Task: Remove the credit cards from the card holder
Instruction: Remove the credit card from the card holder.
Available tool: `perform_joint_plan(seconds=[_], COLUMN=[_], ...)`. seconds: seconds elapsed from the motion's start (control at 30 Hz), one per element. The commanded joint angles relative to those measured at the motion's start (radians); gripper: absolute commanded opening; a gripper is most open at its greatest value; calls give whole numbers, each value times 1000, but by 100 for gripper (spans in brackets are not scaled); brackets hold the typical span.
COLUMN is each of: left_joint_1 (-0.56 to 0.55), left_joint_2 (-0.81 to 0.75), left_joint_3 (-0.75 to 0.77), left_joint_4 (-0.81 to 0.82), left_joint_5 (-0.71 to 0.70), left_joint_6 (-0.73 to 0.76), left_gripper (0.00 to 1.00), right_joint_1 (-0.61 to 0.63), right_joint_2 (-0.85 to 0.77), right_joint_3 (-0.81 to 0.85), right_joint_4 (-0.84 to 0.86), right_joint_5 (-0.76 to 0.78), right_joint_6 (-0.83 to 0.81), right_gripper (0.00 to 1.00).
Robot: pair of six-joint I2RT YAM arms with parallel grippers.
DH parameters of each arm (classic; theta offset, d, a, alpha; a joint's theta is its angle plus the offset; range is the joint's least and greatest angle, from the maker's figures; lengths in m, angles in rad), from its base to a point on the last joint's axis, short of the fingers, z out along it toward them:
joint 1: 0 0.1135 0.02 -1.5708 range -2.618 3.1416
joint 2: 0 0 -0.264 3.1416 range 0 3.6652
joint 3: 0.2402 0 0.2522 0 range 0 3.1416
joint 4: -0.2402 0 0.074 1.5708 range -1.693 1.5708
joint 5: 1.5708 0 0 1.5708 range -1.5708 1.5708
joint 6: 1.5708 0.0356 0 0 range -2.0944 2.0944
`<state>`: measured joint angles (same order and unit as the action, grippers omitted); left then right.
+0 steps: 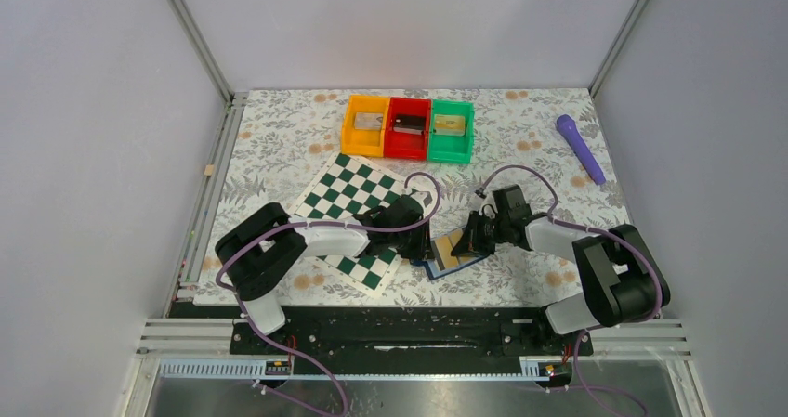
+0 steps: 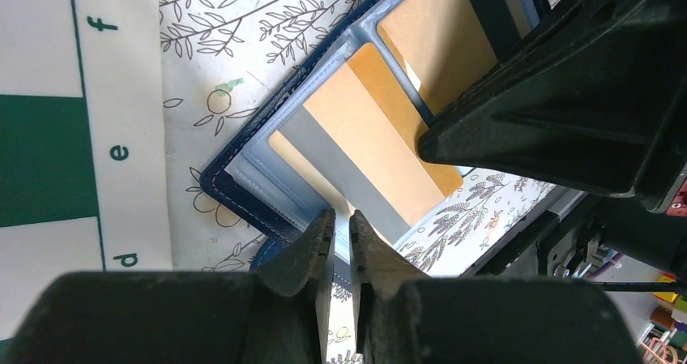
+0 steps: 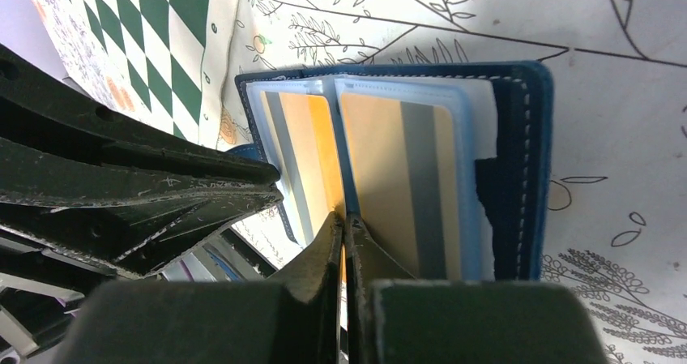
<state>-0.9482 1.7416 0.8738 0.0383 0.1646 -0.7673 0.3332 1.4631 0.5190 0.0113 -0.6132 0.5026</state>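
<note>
The card holder [image 1: 444, 267], a blue wallet, lies open on the flowered cloth between my two arms. In the left wrist view a tan-gold credit card [image 2: 364, 137] with a grey stripe sits in its clear pocket. My left gripper [image 2: 340, 222] is shut on the card holder's [image 2: 243, 194] near edge, jaws a narrow slit apart. In the right wrist view two striped credit cards [image 3: 397, 169] fill the pockets of the card holder [image 3: 518, 177]. My right gripper [image 3: 344, 218] is shut on the near edge of the left credit card [image 3: 312, 153] at the centre fold.
A green-and-white chessboard mat [image 1: 348, 194] lies left of the wallet, under my left arm. Orange [image 1: 364, 124], red [image 1: 407, 126] and green [image 1: 451, 129] bins stand in a row at the back. A purple stick-shaped object [image 1: 580, 148] lies at the back right.
</note>
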Motion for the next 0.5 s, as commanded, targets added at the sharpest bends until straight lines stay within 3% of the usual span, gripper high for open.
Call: perform_joint_plan(seconds=[0.0, 0.47], left_joint_1=[0, -1], left_joint_2=[4, -22], left_joint_3=[-28, -14], left_joint_4=[-30, -37], left_joint_5=[-32, 16], left_joint_6=[23, 50], left_gripper=[13, 14], right_joint_1=[-2, -39], right_joint_2=[-42, -238], right_joint_3=[36, 59], right_joint_4=[-81, -293], right_joint_5=[32, 189], right_joint_6=[-4, -26], right_gripper=[0, 0])
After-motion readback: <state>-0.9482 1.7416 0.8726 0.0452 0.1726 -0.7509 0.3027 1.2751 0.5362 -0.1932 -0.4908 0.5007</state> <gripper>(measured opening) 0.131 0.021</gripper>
